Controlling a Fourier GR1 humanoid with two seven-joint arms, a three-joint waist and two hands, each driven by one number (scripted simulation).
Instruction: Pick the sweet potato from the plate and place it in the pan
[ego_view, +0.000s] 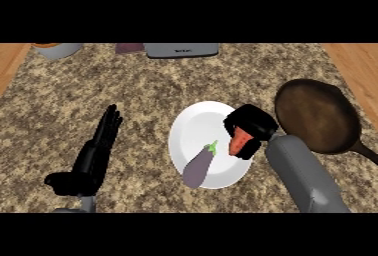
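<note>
An orange sweet potato (238, 142) shows at the right rim of the white plate (193, 130), with my right hand (251, 126) curled round its upper part. Its lower end sticks out below the hand. Whether it still touches the plate I cannot tell. A purple eggplant (198, 166) with a green stem lies on the plate's lower left. The dark brown pan (317, 116) sits just right of the plate, its handle pointing to the lower right. My left hand (96, 150) rests open at the left, fingers straight and pointing up.
The counter is speckled granite with wooden edges at both sides. Along the back edge stand a grey appliance (182, 49), a dark purple object (130, 48) and a pale bowl (57, 49) at the far left.
</note>
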